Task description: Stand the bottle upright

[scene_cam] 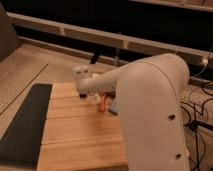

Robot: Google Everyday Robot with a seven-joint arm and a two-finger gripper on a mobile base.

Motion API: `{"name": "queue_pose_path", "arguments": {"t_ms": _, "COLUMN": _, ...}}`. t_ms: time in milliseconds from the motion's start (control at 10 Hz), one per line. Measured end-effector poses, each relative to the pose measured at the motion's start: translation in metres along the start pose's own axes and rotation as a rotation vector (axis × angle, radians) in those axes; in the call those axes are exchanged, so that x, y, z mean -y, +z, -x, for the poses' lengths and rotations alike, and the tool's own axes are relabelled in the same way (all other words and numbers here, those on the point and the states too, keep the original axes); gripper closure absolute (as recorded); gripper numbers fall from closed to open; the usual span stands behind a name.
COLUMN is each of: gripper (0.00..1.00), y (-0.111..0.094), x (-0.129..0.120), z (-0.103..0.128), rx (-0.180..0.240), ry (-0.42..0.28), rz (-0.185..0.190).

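Tool [86,93] low over the worktop [75,135] mid-frame; its grip I cannot tell, bottle unseen. Seemingly grasping; next, tip it upright.

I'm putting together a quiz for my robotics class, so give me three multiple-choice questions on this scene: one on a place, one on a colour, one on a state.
1. Where does the flat dark mat lie?
A) along the left side of the light wooden plank table
B) along its right side
C) hanging on the back wall

2. What colour is the thin stick-like thing beside the arm?
A) green
B) orange
C) black

3. How is the big white robot arm posed?
A) folded away from the table
B) lying on the floor
C) reaching over the table, its gripper low over the far part

Answers: 1 A, the mat runs down the table's left side; 2 B, it shows orange against the wood; 3 C, the arm stretches across the planks.
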Motion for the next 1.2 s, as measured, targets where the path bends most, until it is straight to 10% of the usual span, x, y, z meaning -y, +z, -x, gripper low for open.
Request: {"name": "queue_pose_path", "arguments": {"t_ms": 1200, "gripper": 1.00, "y": 0.0012, "x": -0.0038, "z": 0.0112, "rx": 0.048, "ry": -0.014, "rz": 0.006}}
